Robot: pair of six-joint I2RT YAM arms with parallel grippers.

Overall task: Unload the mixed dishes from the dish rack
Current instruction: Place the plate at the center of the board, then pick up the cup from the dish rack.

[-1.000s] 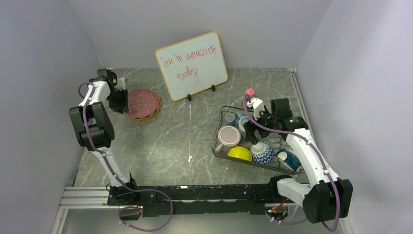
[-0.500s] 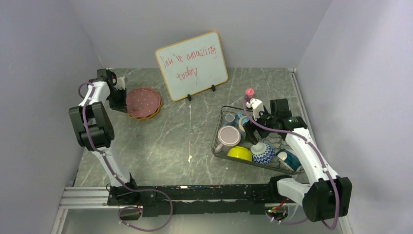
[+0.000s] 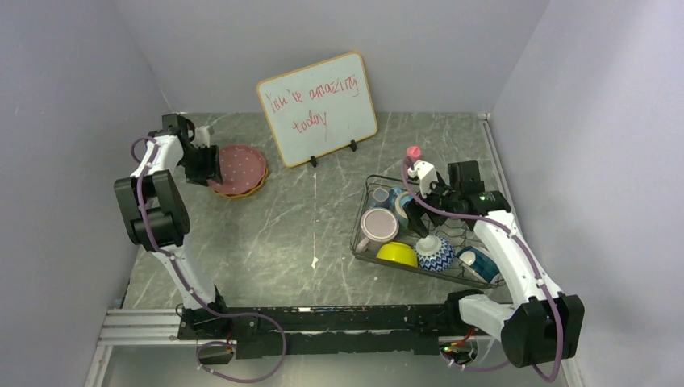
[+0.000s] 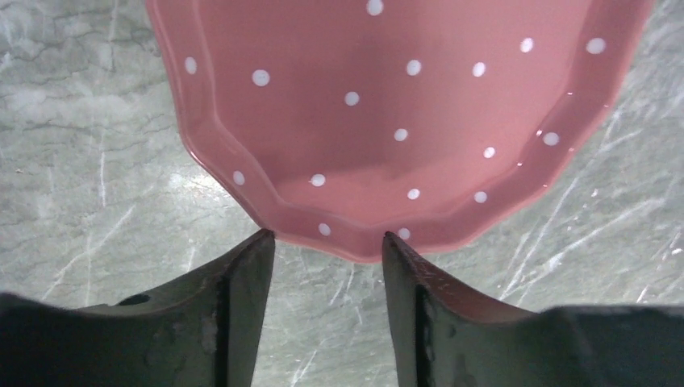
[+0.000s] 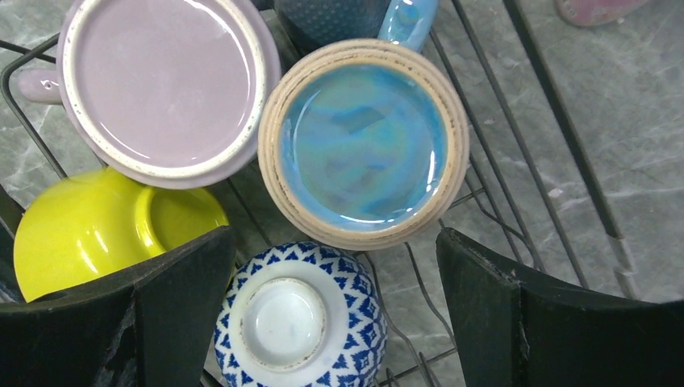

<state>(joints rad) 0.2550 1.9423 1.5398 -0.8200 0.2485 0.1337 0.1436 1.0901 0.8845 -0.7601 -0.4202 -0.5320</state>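
Note:
A pink dotted plate (image 3: 239,168) (image 4: 387,105) lies on an orange plate (image 3: 244,192) at the far left. My left gripper (image 3: 207,164) (image 4: 327,242) is open at the pink plate's near rim, with the rim reaching between its fingers. The dish rack (image 3: 364,242) (image 5: 516,137) holds a lilac mug (image 3: 379,224) (image 5: 157,81), a yellow bowl (image 3: 397,254) (image 5: 89,234), an upturned blue-white patterned bowl (image 3: 435,252) (image 5: 298,322), a teal-white bowl (image 3: 476,262) and a blue-glazed cup (image 5: 363,141). My right gripper (image 3: 419,216) (image 5: 332,235) hangs open over these, touching none.
A whiteboard (image 3: 317,107) with red writing stands at the back centre. A small pink bottle (image 3: 413,153) (image 5: 597,8) stands just behind the rack. Grey walls close in both sides. A small white scrap (image 3: 314,261) lies on the marbled table (image 3: 306,218).
My left gripper drew back from the pink plate's rim, then came to it again with its jaws opened. The right gripper stayed open over the rack.

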